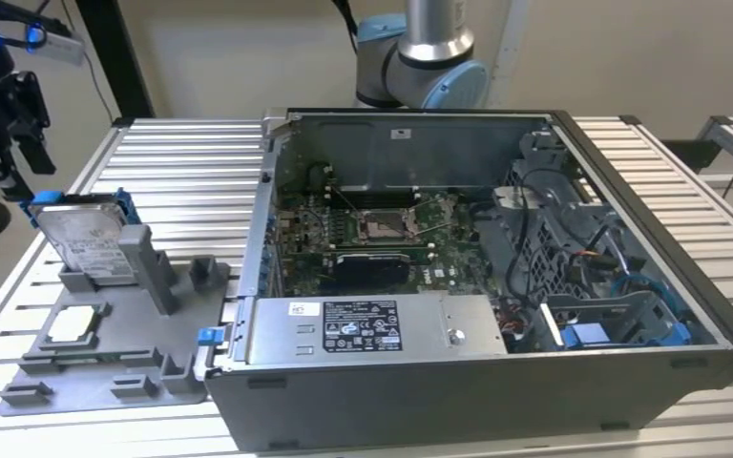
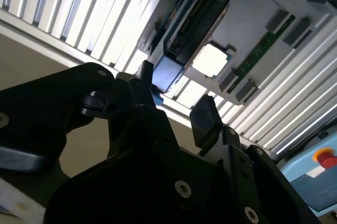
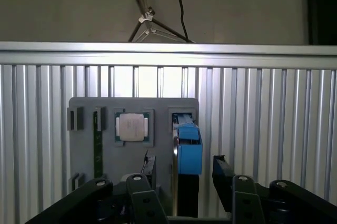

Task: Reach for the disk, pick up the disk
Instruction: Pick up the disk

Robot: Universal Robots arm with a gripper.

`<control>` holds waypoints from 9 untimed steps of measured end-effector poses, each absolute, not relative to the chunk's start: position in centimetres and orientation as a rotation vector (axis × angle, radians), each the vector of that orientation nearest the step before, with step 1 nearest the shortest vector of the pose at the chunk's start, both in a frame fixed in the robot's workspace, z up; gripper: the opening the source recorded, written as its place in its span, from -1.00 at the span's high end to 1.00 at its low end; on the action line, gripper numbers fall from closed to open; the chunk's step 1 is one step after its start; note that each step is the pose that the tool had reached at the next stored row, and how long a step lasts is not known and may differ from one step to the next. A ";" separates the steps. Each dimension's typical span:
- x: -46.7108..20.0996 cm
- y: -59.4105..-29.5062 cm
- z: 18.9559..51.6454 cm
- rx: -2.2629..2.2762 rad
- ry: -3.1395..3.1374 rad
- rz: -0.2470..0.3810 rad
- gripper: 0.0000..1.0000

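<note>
The disk (image 3: 188, 140) stands on edge in the grey holder (image 1: 93, 382) on the worktop (image 1: 176, 162). The gripper (image 3: 184, 167) hangs near the disk's blue end, jaws apart. A good grip probably means centring both fingers outside the bracket before closing.

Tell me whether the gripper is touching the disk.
Apart. In the first wrist view the gripper has its jaws either side of the disk, a gap showing on each side.

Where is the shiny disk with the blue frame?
On the exterior view's left, the disk stands tilted in the grey holder tray, beside the open computer case and next to the square chip.
</note>
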State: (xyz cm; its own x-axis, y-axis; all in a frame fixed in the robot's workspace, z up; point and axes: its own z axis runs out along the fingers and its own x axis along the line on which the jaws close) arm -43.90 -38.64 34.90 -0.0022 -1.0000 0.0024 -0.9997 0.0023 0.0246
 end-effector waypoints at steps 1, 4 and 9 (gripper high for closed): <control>-43.9 -38.6 34.8 2.205 -2.210 -0.025 -1.00; -43.9 -38.6 34.5 2.205 -2.210 -0.025 -1.00; -43.9 -38.6 34.0 2.205 -2.210 -0.024 -1.00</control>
State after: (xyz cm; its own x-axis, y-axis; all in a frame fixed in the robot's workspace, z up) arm -43.90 -38.59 33.95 -0.0022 -1.0000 0.0025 -0.9997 0.0023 0.0247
